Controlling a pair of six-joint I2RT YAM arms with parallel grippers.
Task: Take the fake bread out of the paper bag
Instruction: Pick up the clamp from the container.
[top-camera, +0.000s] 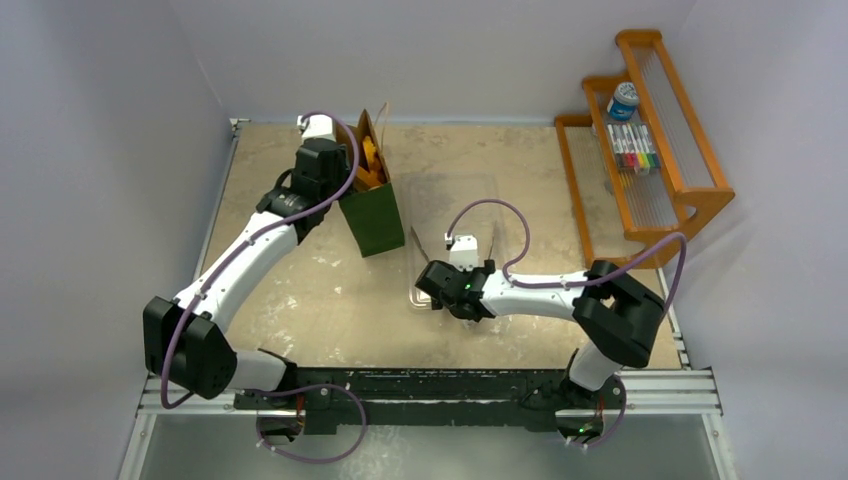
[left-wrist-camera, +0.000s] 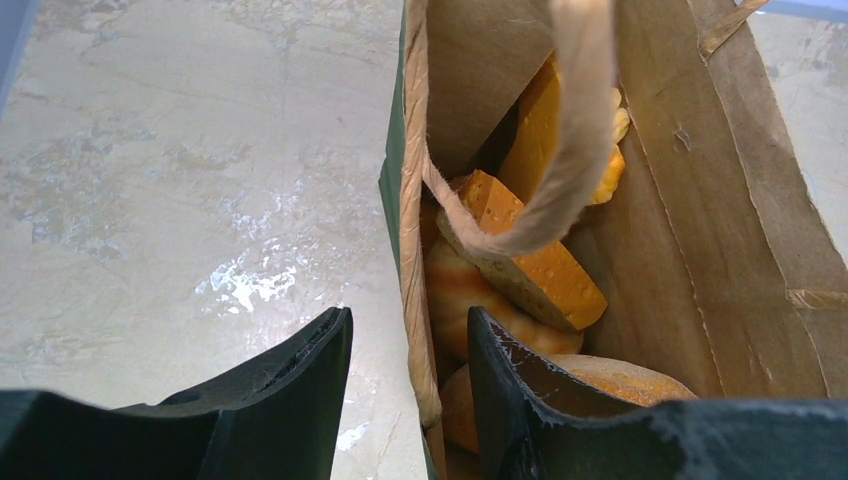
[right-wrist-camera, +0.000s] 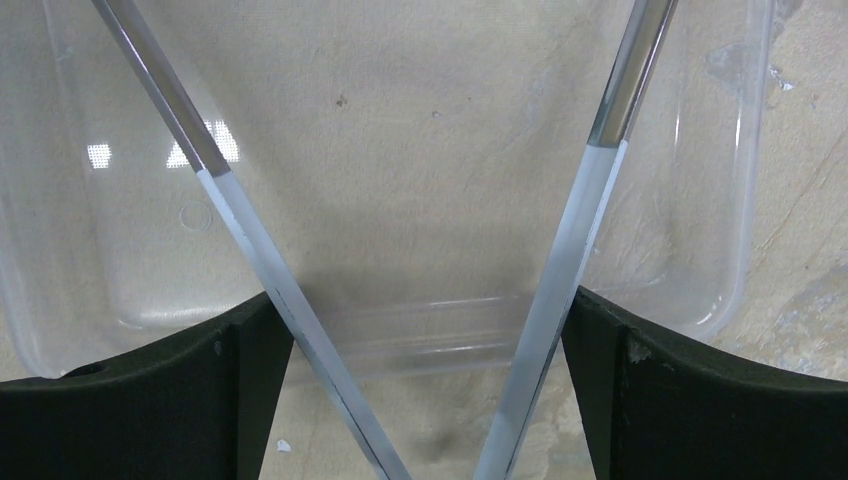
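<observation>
Table (top-camera: 300, 300): mottled beige surface, both arms bolted at its near edge. Wooden rack (top-camera: 690, 195): orange-brown, stepped, standing at the far right edge of the table. Paper bag (top-camera: 372, 225): dark green outside, brown kraft inside, upright and open-mouthed on the far left part of the table, just beside the left arm's wrist. Clear plastic tray (right-wrist-camera: 420, 120): near the table's middle, to the right of the bag and apart from it, directly under the right wrist; nothing lies on its visible floor. Left gripper (left-wrist-camera: 408, 325): jaws partly apart and astride the bag's left wall, one finger outside over the table, the other inside the mouth above the contents; a gap shows on each side of the wall, so nothing is clamped. Right gripper (right-wrist-camera: 425, 300): jaws spread wide, with the two arms of the metal tongs (right-wrist-camera: 590, 230) pressed against their inner faces, so it grips the tongs; the tong arms splay outward over the tray. Fake bread (left-wrist-camera: 530, 265): all visible pieces are inside the bag, piled against one another, among them an orange slab with a tan crust, a taller orange piece behind it, and rounded golden pieces below. String handle (left-wrist-camera: 575, 150): tan, looping across the bag's mouth above the bread. Markers (top-camera: 632, 148): a coloured row on the rack's shelf. Blue jar (top-camera: 623, 100) with a whitish lid: on the rack, just behind the markers.
</observation>
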